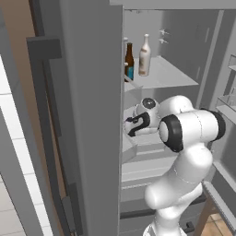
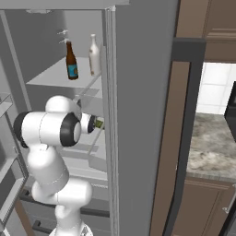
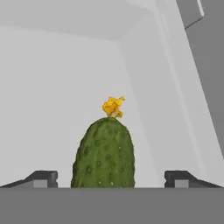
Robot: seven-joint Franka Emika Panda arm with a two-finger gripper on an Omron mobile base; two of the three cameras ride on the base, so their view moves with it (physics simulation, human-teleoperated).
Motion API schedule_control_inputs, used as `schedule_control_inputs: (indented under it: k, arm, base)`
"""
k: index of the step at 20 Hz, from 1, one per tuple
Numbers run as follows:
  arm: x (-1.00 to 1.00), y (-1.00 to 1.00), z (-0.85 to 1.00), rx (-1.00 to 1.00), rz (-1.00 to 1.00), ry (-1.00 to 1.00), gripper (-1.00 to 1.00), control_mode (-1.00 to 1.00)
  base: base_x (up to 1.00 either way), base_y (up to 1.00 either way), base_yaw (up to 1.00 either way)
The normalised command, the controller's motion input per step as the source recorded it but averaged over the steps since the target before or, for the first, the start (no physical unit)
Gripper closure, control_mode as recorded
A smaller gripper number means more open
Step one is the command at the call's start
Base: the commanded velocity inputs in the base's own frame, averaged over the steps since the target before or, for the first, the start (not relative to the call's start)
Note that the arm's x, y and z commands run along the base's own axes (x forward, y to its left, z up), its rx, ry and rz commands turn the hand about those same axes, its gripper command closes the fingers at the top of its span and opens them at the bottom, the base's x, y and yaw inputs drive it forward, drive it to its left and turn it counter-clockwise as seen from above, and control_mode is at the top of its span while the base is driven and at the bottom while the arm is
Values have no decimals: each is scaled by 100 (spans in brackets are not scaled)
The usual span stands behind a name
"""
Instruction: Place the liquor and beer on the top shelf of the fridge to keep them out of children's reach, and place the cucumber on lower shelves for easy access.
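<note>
The fridge point(image 1: 87, 115) stands open. On its top shelf point(image 1: 170, 76) the brown beer point(image 1: 129, 62) and the pale liquor point(image 1: 144, 55) stand upright side by side; they show again as beer point(image 2: 71, 62) and liquor point(image 2: 94, 56). My arm reaches into a lower shelf point(image 3: 43, 131) level. In the hand view the green cucumber point(image 3: 104, 153), tipped with a yellow flower, lies between the fingers of my gripper point(image 3: 110, 179). The jaws are open, with gaps on both sides of the cucumber. A bit of the cucumber point(image 2: 99, 123) peeks out past the hand.
The dark fridge door point(image 2: 138, 115) edge is close beside my hand. Door bins point(image 1: 228, 101) hang on the open door to the right. Grey drawers point(image 1: 143, 170) lie below my arm. Brown cabinets point(image 2: 203, 27) and a stone counter point(image 2: 212, 147) are further right.
</note>
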Motion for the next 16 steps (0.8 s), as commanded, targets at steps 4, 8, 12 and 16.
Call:
schedule_control_inputs:
  k: [4,8,12,16]
  arm:
    - [-38,1,0,-5,4,-26,-100,-100]
    - [-62,0,0,-7,2,-18,-100,-100]
    - [-75,0,15,-8,2,-7,-100,-100]
    - [-67,0,53,-10,0,-4,-100,-100]
  base:
    - [0,0,0]
    - [0,0,0]
    - [0,0,0]
    - [0,0,0]
